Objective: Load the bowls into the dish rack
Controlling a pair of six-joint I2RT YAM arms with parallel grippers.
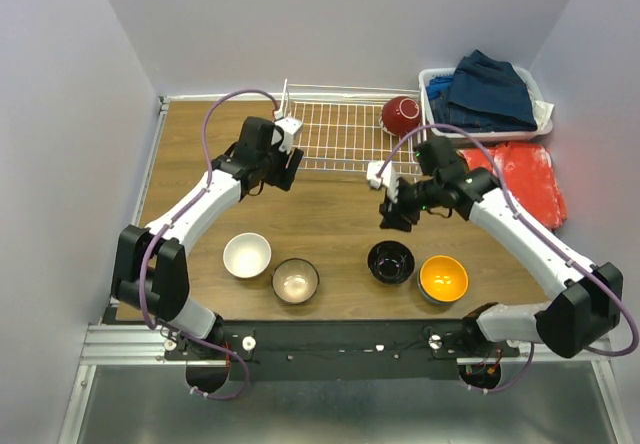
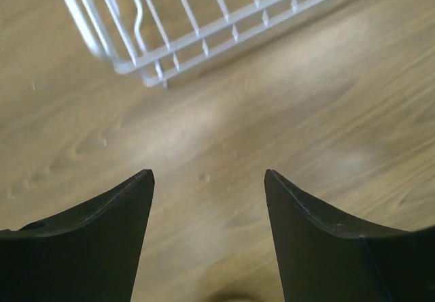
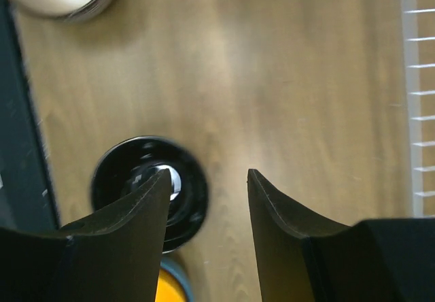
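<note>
Black fingers on both claws stood apart, with nothing gripped. The left claw (image 2: pixel 209 174) was over bare worktop (image 1: pixel 330 214), just off the near left corner of the rack (image 1: pixel 340 134); its wrist view showed only wood grain between the jaws and the wire corner ahead. The right claw (image 3: pixel 207 173) was over the worktop in front of the rack, and its jaws were empty. In its wrist view one finger overlapped the black bowl (image 3: pixel 129 179); it was above the bowl, not touching it.

Loaded: one red bowl (image 1: pixel 401 115), lying in the far right corner of the rack. No other bowl was seen inside it.

Not loaded: four bowls in a row along the near edge, all upright and apart from one another: the white bowl (image 1: pixel 247 255), brown bowl (image 1: pixel 295 280), black bowl, and orange bowl (image 1: pixel 443 278).

Assessment: the task was at an early stage, with one bowl placed and four outstanding. The right claw was best placed for the black bowl, while the white and brown bowls lay on the left claw's side.
</note>
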